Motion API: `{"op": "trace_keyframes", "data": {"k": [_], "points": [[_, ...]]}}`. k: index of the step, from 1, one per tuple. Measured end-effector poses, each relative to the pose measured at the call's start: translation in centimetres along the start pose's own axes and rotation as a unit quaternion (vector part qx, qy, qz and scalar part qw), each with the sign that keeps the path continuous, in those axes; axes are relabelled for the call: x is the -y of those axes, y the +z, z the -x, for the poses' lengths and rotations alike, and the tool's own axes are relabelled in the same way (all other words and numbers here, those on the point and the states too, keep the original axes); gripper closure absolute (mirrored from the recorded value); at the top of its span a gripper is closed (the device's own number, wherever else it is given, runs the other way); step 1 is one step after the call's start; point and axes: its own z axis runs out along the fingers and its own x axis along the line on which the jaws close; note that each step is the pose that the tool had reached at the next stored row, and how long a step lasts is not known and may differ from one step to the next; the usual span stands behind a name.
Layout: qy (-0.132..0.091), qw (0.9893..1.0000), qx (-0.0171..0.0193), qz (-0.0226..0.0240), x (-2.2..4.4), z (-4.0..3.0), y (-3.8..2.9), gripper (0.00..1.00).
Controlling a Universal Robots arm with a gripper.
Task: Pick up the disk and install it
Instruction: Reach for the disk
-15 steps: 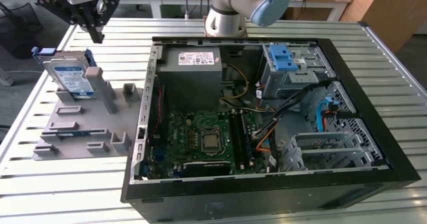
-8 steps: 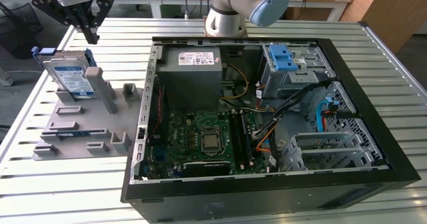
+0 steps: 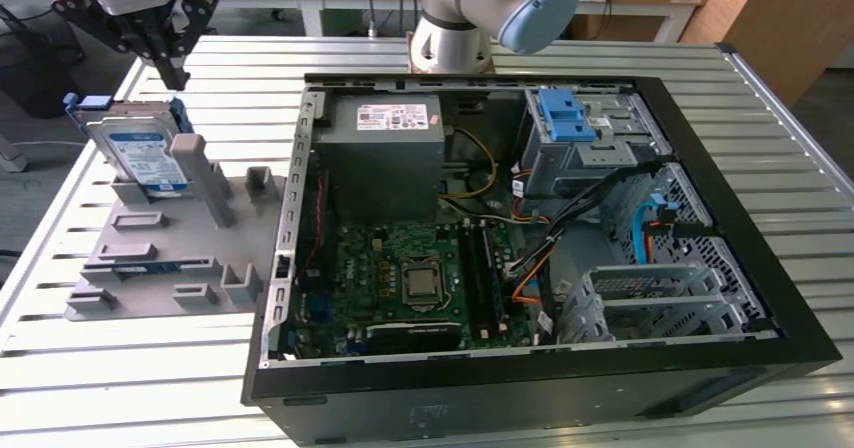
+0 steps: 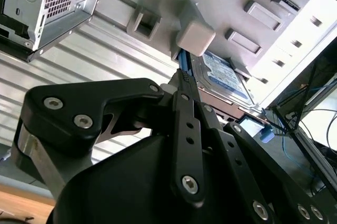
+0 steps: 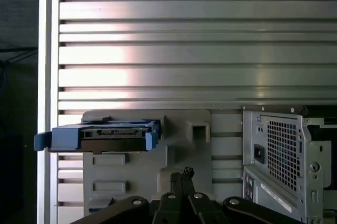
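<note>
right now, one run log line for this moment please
pincer: shut, empty, apart from disk | disk: standing in grey holder, untouched | computer case: open, disk not installed

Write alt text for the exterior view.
The arm's gripper, shut and empty, hangs near the top edge of the disk, which stands on edge in a grey holder on a slatted metal table. To the exterior view's right lies an open computer case.

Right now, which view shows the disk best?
The exterior view: the disk stands in its grey holder, label facing the camera. The first wrist view shows it edge-on; the second wrist view shows part of its label.
</note>
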Motion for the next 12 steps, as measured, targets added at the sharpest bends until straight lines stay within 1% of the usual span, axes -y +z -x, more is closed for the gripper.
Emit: {"op": "trace_keyframes", "data": {"k": [6, 12], "points": [[0.004, 1.0000, -0.0011, 0.0000, 0.01, -0.79, 0.20, 0.89], [0.008, 1.0000, -0.0022, 0.0000, -0.19, -1.74, 0.46, 0.89]]}}
